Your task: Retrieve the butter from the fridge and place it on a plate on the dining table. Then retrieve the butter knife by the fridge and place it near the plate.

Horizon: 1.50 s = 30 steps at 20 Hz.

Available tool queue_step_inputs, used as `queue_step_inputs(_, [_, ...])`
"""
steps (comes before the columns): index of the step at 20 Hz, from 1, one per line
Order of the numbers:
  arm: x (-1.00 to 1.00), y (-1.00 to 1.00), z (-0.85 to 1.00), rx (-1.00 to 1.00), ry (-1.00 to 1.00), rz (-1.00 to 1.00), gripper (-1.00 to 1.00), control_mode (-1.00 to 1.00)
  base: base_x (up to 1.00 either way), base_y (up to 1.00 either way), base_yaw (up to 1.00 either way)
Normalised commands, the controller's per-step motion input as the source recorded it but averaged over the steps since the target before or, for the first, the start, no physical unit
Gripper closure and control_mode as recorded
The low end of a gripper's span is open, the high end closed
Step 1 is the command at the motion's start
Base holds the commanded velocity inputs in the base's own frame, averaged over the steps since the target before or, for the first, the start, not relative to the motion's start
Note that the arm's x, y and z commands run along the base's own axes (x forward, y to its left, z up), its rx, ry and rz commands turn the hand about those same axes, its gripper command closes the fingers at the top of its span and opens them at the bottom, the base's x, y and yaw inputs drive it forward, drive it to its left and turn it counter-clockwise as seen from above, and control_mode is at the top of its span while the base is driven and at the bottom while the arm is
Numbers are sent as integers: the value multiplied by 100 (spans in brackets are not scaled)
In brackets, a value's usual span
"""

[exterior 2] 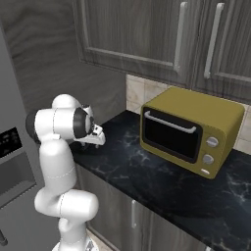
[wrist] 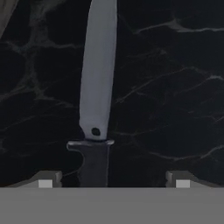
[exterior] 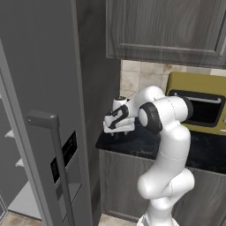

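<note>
A thin butter knife (wrist: 97, 87) with a pale grey blade and dark handle lies flat on the glossy black marble counter (exterior 2: 162, 181), its handle lying in the gap between the gripper's (wrist: 113, 179) two finger tips, which stand wide apart on either side without touching it. On the same counter, well to the right, stands a mustard-yellow microwave (exterior 2: 188, 130) beneath grey-brown wood cabinets (exterior 2: 147, 34). The tall grey fridge (exterior: 42, 110) with its dark bar handle stands just left of the counter, beside the white arm bent low over the counter's end.
</note>
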Motion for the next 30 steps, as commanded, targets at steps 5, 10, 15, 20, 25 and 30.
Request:
queue_step_inputs(5, [0, 0, -32, 0, 1, 0, 100, -100, 0, 0, 0])
queue_step_inputs(10, [0, 0, -27, 0, 2, 0, 100, -100, 0, 0, 0])
queue_step_inputs(15, [0, 0, -21, 0, 4, 0, 100, -100, 0, 0, 0])
queue_step_inputs(20, [0, -31, -10, 0, 4, 0, 100, -100, 0, 0, 0])
queue_step_inputs(25, [-14, -63, 2, -1, 4, 0, 100, -100, 0, 0, 0])
queue_step_inputs(30, [-39, -48, 36, 6, 0, 0, 100, -100, 0, 0, 0])
